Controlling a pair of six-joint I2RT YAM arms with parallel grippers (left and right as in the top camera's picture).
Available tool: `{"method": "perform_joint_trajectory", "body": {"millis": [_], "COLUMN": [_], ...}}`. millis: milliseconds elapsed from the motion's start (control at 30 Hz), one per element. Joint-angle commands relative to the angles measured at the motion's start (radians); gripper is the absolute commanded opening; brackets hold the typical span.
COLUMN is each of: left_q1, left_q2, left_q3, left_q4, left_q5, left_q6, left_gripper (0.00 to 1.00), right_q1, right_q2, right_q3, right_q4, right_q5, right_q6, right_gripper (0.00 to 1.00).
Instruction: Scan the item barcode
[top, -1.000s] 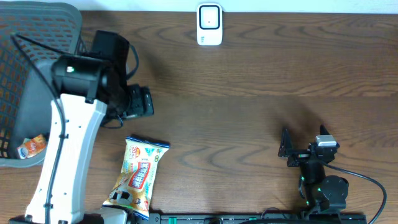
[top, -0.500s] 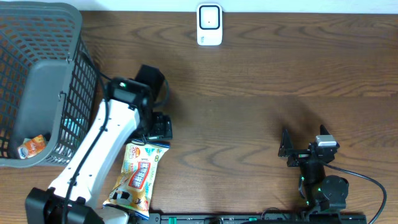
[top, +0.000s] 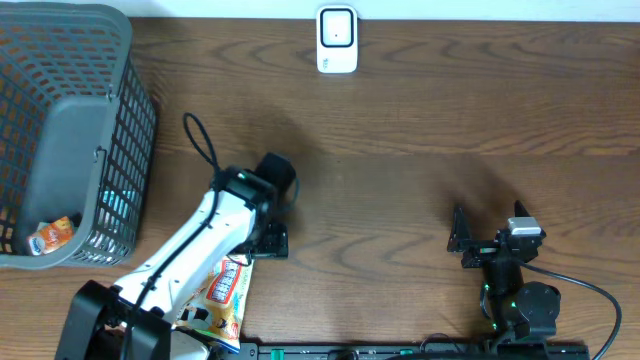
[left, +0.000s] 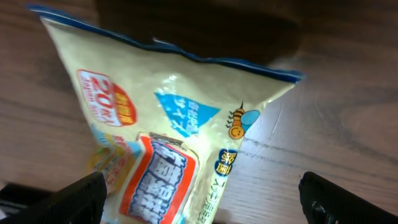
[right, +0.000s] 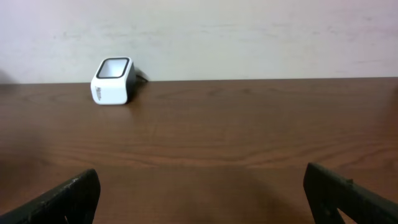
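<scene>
Grey mesh basket (top: 60, 120) at far left of the wooden table (top: 420, 130), small orange-and-white packet (top: 48, 236) at its near end

Left arm (top: 190, 260) runs from the near-left edge up and right, its body covers much of the snack bag (top: 228, 292) from overhead

Snack bag = task item, lies flat on the table near the front edge, just right of the basket, well apart from the scanner; yellow pack, blue sealed top edge, red/orange print, small bee drawing; barcode not visible in any view

Left gripper (top: 268, 242) sits over the bag's top end; in the left wrist view its two fingers (left: 81, 196) stand at opposite corners of the frame, spread wide, bag lying on the wood beyond them, nothing clamped; cannot tell if the tips touch the bag

Scanner (top: 337, 40), white box with dark window, at the far edge about mid-table, upright, alone

Right gripper (top: 487, 235) at near right, parked well above the table, pointing toward the far edge; in the right wrist view fingers are at both bottom corners, spread wide, bare wood between them, holding nothing; scanner is far off to its upper left
</scene>
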Motion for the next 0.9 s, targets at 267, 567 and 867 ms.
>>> {"method": "perform_joint_trajectory", "body": {"millis": [267,567,867], "left_q1": [-0.017,-0.016,-0.016], "left_q2": [-0.002,-0.002,-0.002], "left_q3": [-0.114,-0.154,-0.154], "left_q4": [0.023,0.065,0.078], "left_q5": [-0.088,-0.085,-0.038], "left_q6": [-0.071,-0.071,-0.05], "left_gripper": [0.98,0.98,0.97], "right_q1": [-0.011,-0.011,-0.011], "right_q2": [-0.002,-0.002,-0.002], "right_q3": [-0.001,-0.001,-0.001], "right_q4": [-0.004,-0.004,-0.004], "right_q5": [0.004,0.004,0.004], "right_q6": [0.01,0.01,0.01], "right_gripper": [0.99,0.99,0.99]}}
